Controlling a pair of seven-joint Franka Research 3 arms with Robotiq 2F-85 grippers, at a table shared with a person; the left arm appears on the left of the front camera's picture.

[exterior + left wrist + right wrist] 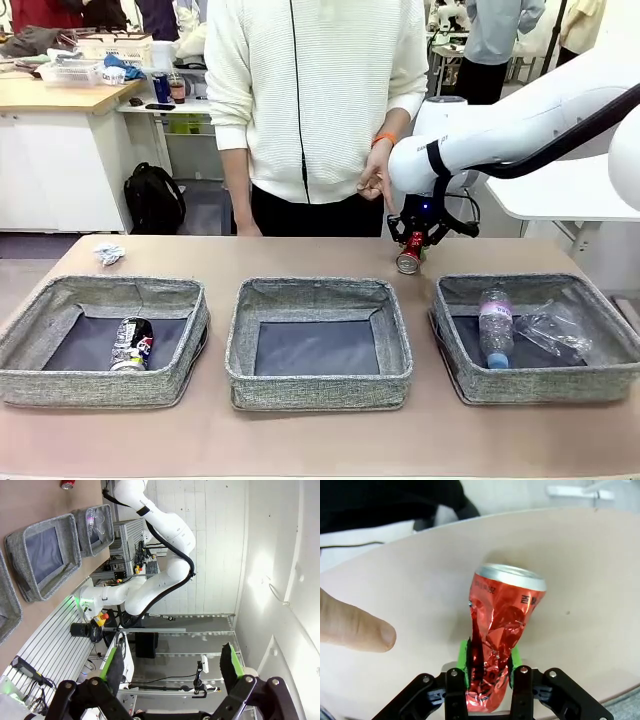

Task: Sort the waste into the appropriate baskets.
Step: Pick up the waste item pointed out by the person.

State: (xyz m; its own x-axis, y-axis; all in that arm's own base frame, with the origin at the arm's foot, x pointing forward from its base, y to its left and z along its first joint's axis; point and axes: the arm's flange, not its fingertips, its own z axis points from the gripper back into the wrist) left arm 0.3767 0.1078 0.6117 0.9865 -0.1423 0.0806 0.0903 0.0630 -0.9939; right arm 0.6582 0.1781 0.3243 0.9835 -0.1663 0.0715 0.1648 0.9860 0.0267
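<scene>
Counting it up for you: three baskets, two cans, one bottle, one sheet of film and one paper wad.

The baskets are all alike, low rectangles of grey woven fabric with dark flat bottoms, lined up across the table (320,440).
- The left basket (30,375) sits at 9 o'clock from the middle basket (320,385). It holds the dark can (131,345), lying on its side and dented.
- The right basket (530,385) sits at 3 o'clock. It holds the clear bottle (495,325) with its blue cap toward you. The crinkly clear plastic film (555,330) lies just beside the bottle.
- The small white paper wad (108,253) is on the bare tabletop at about 10 o'clock, behind the left basket.

Your right gripper (490,652) is clamped on the red can (410,258), at about 1 o'clock from the middle basket. The can is shiny metal, badly crumpled through the waist, with its silver end pointing away from the wrist. The green pads (516,655) are squeezing the crushed lower part. I can't tell if the can is touching the table or just above it.

The person's hand (377,180) hangs near that arm, at 11 o'clock from the can. In the right wrist view a fingertip (365,629) pokes in at 9 o'clock, apart from the can.

Your left gripper (169,649) has its jaws spread wide with nothing between them.
</scene>
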